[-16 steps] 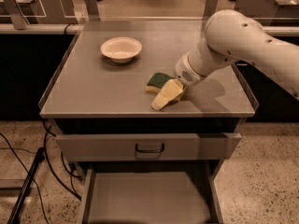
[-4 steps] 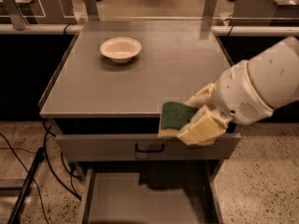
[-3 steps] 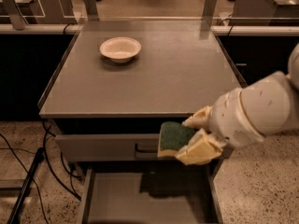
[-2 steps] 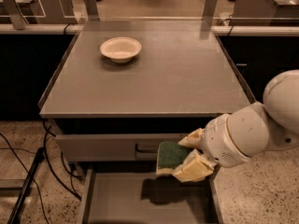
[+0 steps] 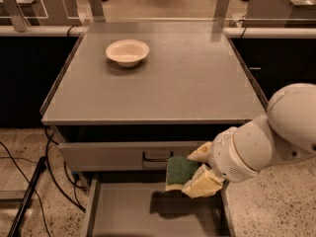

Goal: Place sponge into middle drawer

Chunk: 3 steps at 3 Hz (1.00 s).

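My gripper [image 5: 197,169] is shut on the sponge [image 5: 180,170], which shows its dark green face with a pale yellow edge. It holds the sponge above the open middle drawer [image 5: 143,211], a wide grey drawer pulled out at the bottom of the view, over its back right part. The sponge casts a shadow on the drawer floor. My white arm [image 5: 266,142] comes in from the right. The pale yellow fingers [image 5: 202,181] clamp the sponge's right side.
A white bowl [image 5: 127,51] sits at the back left of the grey cabinet top [image 5: 163,83]. The upper drawer front with a dark loop handle [image 5: 157,157] is just behind the sponge. Black cables [image 5: 29,181] lie on the floor at left.
My gripper lifted the sponge off the cabinet top, carried it forward over the front edge and lowered it in front of the upper drawer, above the open middle drawer.
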{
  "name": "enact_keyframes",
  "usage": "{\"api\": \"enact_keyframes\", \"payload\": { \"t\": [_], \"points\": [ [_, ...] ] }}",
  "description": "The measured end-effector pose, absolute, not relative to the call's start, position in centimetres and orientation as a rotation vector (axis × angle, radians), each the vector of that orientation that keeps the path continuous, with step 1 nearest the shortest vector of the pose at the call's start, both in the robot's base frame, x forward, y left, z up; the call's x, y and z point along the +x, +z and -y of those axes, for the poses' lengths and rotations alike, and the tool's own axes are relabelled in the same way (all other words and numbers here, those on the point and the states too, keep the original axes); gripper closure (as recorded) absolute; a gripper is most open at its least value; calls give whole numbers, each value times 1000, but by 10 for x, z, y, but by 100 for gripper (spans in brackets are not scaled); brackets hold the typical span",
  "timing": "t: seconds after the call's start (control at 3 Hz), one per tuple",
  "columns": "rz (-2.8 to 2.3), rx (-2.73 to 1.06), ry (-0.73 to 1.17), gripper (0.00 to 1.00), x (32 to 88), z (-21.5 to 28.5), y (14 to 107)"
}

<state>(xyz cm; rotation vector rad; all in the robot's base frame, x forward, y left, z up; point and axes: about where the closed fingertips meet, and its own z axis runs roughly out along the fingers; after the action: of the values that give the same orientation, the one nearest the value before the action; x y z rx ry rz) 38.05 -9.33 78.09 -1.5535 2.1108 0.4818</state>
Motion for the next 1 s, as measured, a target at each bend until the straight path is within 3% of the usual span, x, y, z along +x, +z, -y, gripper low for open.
{"api": "enact_keyframes", "payload": {
  "t": [1.0],
  "points": [
    [-2064, -1565, 525, 100, 377, 99, 636]
  ]
}}
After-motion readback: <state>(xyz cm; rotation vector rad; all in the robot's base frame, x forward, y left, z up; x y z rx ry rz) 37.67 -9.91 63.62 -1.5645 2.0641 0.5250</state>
